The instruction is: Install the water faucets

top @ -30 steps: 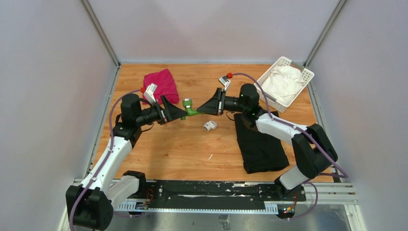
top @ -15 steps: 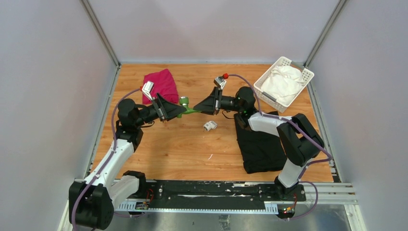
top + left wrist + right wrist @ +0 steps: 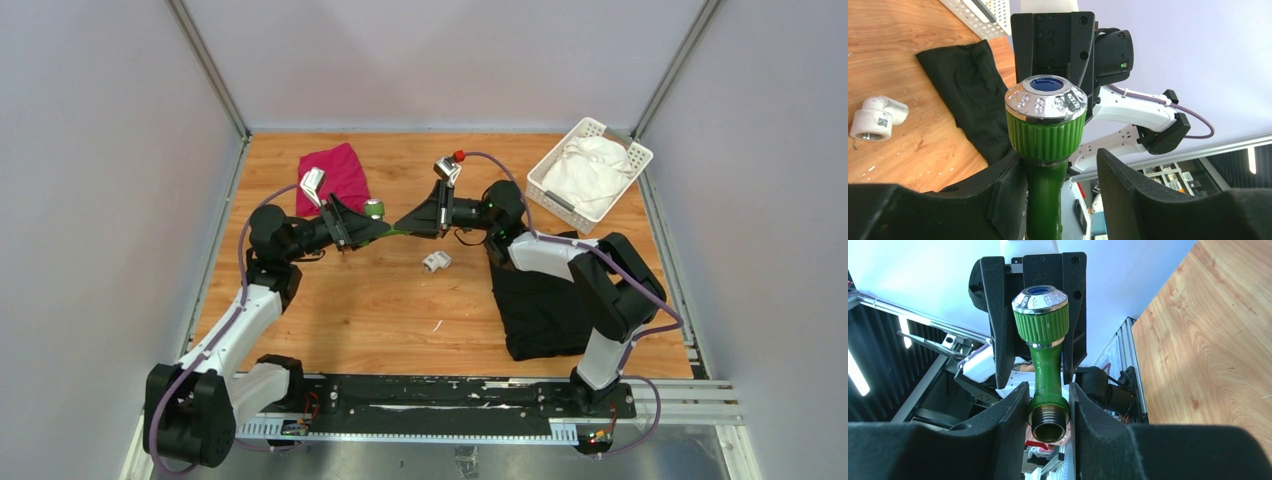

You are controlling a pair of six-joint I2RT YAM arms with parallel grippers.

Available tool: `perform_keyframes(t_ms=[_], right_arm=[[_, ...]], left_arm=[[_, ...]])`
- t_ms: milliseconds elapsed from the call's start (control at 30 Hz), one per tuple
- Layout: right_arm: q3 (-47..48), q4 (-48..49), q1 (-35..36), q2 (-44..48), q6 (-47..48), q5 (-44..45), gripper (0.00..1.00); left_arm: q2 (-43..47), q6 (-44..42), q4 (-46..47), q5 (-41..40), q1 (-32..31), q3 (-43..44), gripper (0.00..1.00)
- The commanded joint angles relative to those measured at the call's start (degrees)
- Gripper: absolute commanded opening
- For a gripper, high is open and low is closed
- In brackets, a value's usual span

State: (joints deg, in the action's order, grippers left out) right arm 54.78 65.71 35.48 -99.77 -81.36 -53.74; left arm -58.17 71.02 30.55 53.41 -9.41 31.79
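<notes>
top external, green tap (image 3: 375,209) level, knob end leftward, right claw (image 3: 1048,410) pinching its thread, left claw (image 3: 1058,156) parted around stem

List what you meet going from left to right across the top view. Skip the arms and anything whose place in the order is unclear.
From the left: red cloth → tap → fitting → basket.

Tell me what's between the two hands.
The green tap: its stem inside the left hand, its threaded end gripped by the right hand. Wrist views show it.
</notes>
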Motion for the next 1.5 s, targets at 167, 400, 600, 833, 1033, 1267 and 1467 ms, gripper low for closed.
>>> perform_keyframes(t_ms=[167,400,600,833,1033,1267,1467], right_arm=[[2.38,-0.18,1.57,-0.44,2.55,-3.68,0.00],[2.41,-3.05,1.57,-0.23,4.76,-4.23,0.00],[2.42,-3.35,1.52,-0.60,4.66,-4.40,0.00],[3.27,-3.93,1.54,-1.28,4.63,-4.91,0.00],[4.75,-9.14,1.25,-0.77,7.78,-6.78,0.00],[5.66,-12.60,1.12,-0.47,9.91,-7.84,0.00],[5.44,-12.91,1.10,-1.12,10.17,-8.62,0.00]], left_arm=[[-0.82,1.22,3.16,2.32,-0.52,-0.52,0.46],[-0.76,1.32,3.14,2.36,-0.52,-0.83,0.33],[-1.20,1.23,3.13,2.94,-0.54,-1.04,0.20],[-0.48,0.91,3.17,4.33,-0.61,-1.66,0.51],[-0.23,0.78,3.21,4.87,-0.61,-1.57,0.48],[-0.49,0.87,3.24,4.95,-0.61,-1.40,0.39],[-0.38,0.96,3.24,5.01,-0.61,-1.31,0.40]])
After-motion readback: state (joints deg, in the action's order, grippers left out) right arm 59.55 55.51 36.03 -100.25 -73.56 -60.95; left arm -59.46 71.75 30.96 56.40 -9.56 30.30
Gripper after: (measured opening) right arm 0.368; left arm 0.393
